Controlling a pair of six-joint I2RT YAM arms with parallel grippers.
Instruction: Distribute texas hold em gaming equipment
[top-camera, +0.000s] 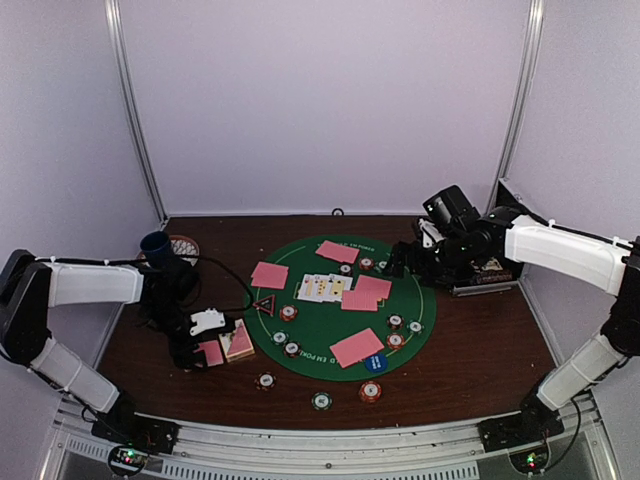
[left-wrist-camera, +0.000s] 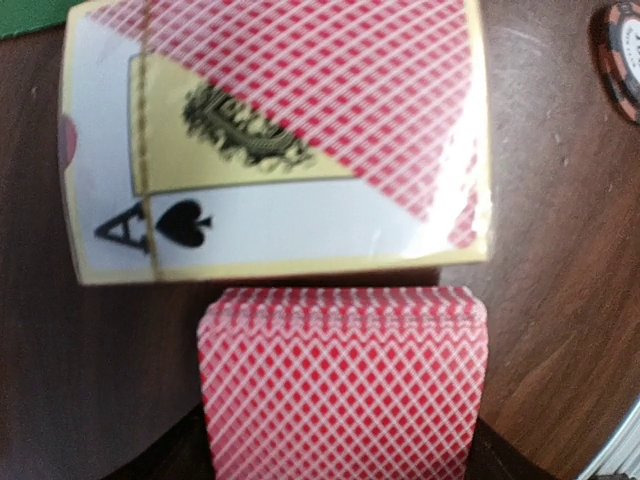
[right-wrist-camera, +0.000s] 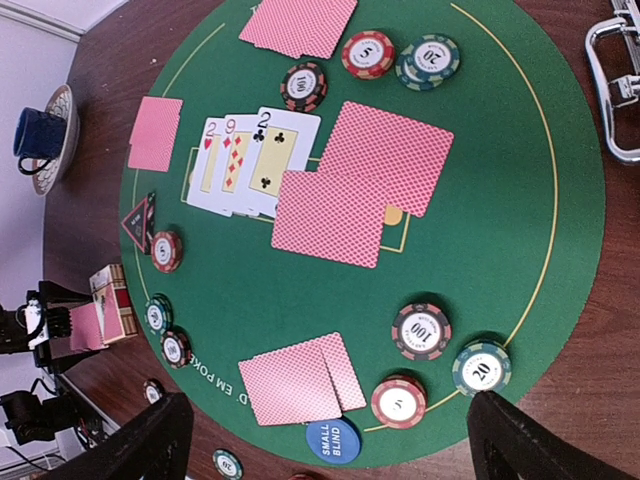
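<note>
Pink-backed card pairs (top-camera: 357, 347) lie round the green mat (top-camera: 320, 330). At its centre sit three face-up cards (right-wrist-camera: 250, 160) and two overlapping face-down ones (right-wrist-camera: 365, 185). Striped chips (right-wrist-camera: 421, 331) stand in small stacks on the mat, and three more chips (top-camera: 321, 401) lie on the wood in front. Left of the mat, my left gripper (top-camera: 205, 345) is low over the table, opening around a pink-backed deck (left-wrist-camera: 345, 390) beside the card box (left-wrist-camera: 280, 140). My right gripper (right-wrist-camera: 330, 400) hovers open and empty high over the mat's right side.
A black-and-silver case (top-camera: 485, 275) lies at the right under the right arm. A blue cup (top-camera: 155, 248) on a dish stands at the back left. A red triangle marker (top-camera: 264, 304) and a blue small-blind button (right-wrist-camera: 332, 441) sit on the mat.
</note>
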